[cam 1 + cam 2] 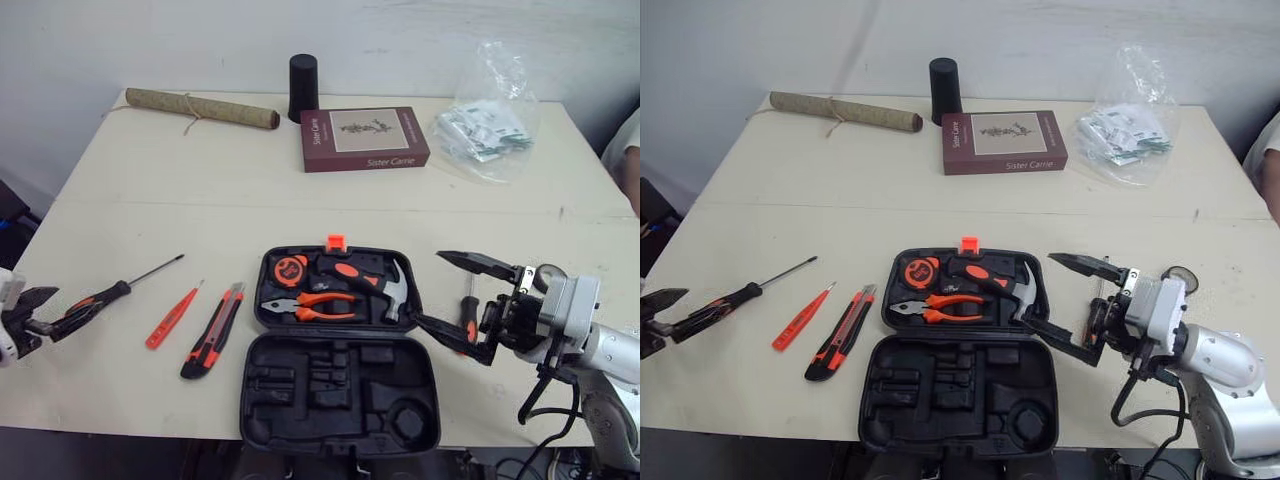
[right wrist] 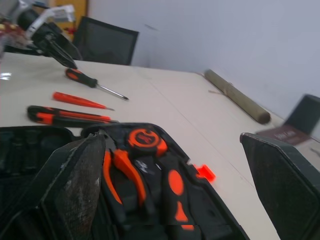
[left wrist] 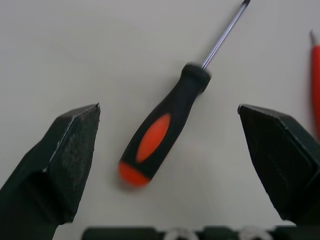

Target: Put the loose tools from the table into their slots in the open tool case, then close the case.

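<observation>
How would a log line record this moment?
left end effector open over screwdriver | right end effector open beside open tool case

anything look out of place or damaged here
Nothing looks spilled or damaged. Four tools lie outside the open tool case: black-handled screwdriver, slim red screwdriver and utility knife to its left, a second screwdriver to its right.

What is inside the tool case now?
The case holds a tape measure, pliers and a hammer in its far half; near-half slots sit empty. Anything under those tools is covered.
</observation>
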Tool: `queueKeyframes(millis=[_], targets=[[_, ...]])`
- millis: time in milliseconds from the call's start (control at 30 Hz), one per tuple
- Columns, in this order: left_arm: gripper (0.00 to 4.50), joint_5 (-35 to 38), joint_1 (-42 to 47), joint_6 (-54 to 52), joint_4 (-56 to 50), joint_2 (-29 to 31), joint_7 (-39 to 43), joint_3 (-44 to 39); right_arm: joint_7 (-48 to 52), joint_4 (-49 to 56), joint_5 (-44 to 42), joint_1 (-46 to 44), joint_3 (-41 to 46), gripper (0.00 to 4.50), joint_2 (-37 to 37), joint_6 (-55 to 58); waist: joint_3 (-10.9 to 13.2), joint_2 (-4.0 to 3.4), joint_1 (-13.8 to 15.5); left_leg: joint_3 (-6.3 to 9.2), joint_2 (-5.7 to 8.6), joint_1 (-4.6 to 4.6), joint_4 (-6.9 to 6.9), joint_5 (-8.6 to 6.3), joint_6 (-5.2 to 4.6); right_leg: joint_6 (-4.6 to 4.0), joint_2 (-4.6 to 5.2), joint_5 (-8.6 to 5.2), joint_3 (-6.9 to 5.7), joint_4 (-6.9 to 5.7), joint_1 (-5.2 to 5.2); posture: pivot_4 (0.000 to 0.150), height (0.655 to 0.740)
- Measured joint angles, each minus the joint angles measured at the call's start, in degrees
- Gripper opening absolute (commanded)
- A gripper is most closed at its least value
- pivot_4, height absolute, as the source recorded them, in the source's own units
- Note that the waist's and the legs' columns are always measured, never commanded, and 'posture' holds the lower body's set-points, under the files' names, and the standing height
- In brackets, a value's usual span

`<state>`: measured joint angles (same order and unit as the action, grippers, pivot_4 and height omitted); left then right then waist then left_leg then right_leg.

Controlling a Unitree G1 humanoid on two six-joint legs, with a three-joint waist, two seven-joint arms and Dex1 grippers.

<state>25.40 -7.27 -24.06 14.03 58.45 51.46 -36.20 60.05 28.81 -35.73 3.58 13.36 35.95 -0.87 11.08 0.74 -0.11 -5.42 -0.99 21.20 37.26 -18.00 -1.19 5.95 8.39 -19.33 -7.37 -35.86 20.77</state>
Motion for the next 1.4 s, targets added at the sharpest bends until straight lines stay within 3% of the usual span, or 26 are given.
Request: queueKeyframes(millis=[267,533,633,833,867,900,1033,1133,1267,1400], targets=[[4.49,-7.35,13.67,7.64,16.1,2.84,10.21,15.06,4.5,-0.07,-2.83,0.88,-1.56,4.5,-0.12,-0.7,-0.08,0.14,0.13,0.03,0.05,0.01,-0.01,-0.01,-0.02,0.01,0.02,0.0,-0.08,-0.1,0.01,0.15,0.74],[4.49,-14.9,26.68,15.29,30.62,5.17,13.96,23.86,4.54,0.91,-3.78,3.8,-1.53,4.5,0.23,-0.27,-0.11,0.19,-0.22,-0.35,0.04,0.02,0.02,0.04,-0.09,0.04,-0.37,0.02,-0.2,-0.25,0.25,0.15,0.74],[3.68,-16.31,29.33,17.25,34.16,5.23,15.29,25.03,4.38,0.9,-3.5,3.59,-1.5,4.5,0.47,-0.29,-0.12,0.21,-0.05,-0.36,0.03,0.02,0.05,0.05,-0.09,0.04,-0.35,0.02,-0.18,-0.31,0.28,0.15,0.74],[1.11,-16.25,29.76,18.45,35.83,5.23,17.66,24.98,4.01,0.89,-2.68,4.18,-0.87,4.5,1.53,-0.29,-0.12,0.21,-0.08,-0.44,0.03,0.03,0.05,0.04,-0.1,0.04,-0.31,0.02,-0.12,-0.33,0.34,0.15,0.74],[0.79,-15.87,29.23,18.55,35.71,5.22,17.94,24.57,3.9,0.89,-2.58,4.39,-0.55,4.5,1.54,-0.29,-0.12,0.21,-0.14,-0.46,0.02,0.02,0.05,0.04,-0.1,0.04,-0.28,0.02,-0.1,-0.34,0.35,0.15,0.74],[0.8,-15.37,28.38,18.83,35.34,5.21,18.34,24.01,3.82,0.88,-2.5,4.6,-0.29,4.5,1.57,-0.3,-0.12,0.21,-0.2,-0.49,0.02,0.02,0.05,0.04,-0.1,0.04,-0.25,0.02,-0.07,-0.35,0.37,0.15,0.74],[0.8,-10.92,24.41,18.9,31.0,3.64,21.38,20.46,3.8,0.78,-1.98,5.42,0.87,4.5,1.99,-0.33,-0.12,0.25,-0.15,-0.52,-0.01,0.09,0.11,0.04,-0.11,0.04,-0.03,0.02,-0.05,-0.53,0.51,0.15,0.74],[0.8,-6.23,20.88,16.53,21.6,2.88,22.55,16.37,4.56,-0.31,-1.69,6.15,2.18,4.5,2.76,-0.53,-0.09,0.58,0.0,-0.46,-0.03,0.16,0.18,0.04,-0.1,0.04,0.01,0.02,-0.05,-0.56,0.53,0.15,0.74],[0.8,3.19,13.24,5.98,-5.75,2.95,23.13,10.83,7.31,-5.01,-1.08,8.83,7.13,4.5,4.15,-2.76,-0.12,0.64,0.1,-0.22,0.03,0.17,0.28,-0.03,-0.19,0.05,0.1,0.02,0.23,-0.28,0.21,0.15,0.74],[0.8,9.48,10.29,-3.4,-27.26,4.28,22.33,12.59,10.52,-8.03,-0.99,10.95,9.28,4.5,4.61,-4.41,-0.07,0.55,0.01,-0.15,0.0,-0.05,0.22,-0.03,-0.17,0.08,0.03,0.04,0.21,-0.07,-0.09,0.15,0.74]])
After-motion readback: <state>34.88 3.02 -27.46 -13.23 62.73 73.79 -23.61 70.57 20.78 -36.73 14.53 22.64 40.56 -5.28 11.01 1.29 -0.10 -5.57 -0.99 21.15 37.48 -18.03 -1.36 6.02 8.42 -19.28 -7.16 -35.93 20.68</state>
